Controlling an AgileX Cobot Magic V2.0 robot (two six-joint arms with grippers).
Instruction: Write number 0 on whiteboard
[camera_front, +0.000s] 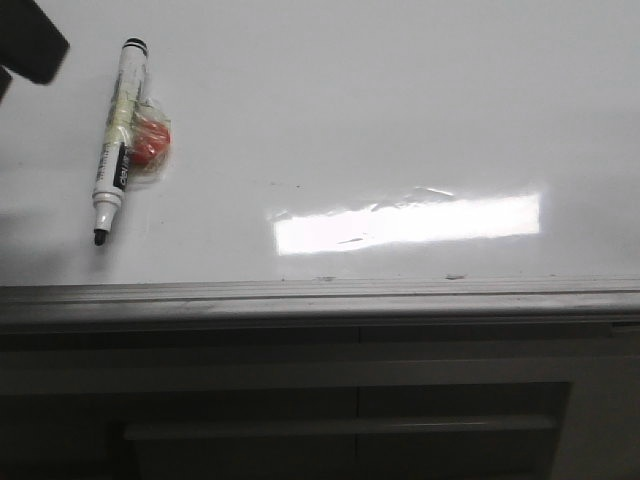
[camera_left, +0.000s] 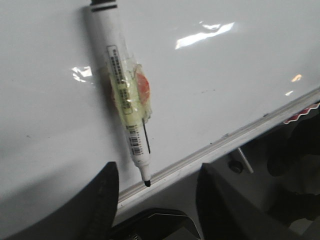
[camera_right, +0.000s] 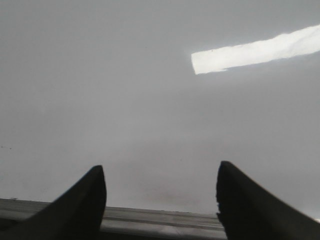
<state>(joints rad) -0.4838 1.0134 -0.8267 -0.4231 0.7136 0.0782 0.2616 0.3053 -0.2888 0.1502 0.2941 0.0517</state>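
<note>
At upper left of the front view, a capless black marker (camera_front: 118, 140) with an orange lump (camera_front: 150, 143) taped to it lies on the whiteboard (camera_front: 400, 110), tip toward the grey rail (camera_front: 320, 295). No 0 is drawn. Left gripper (camera_left: 155, 200) and right gripper (camera_right: 161, 200) both hover spread, holding nothing.

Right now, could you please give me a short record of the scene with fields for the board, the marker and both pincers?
board: glossy white whiteboard, lying flat, grey rail along its near edge
writing: no 0 drawn yet
marker: uncapped marker lying on the board at the left, tip toward the rail
attachment: orange piece taped to the marker's side
left pincer: open, empty, hovering near the marker tip
right pincer: open, empty, over bare board
</note>
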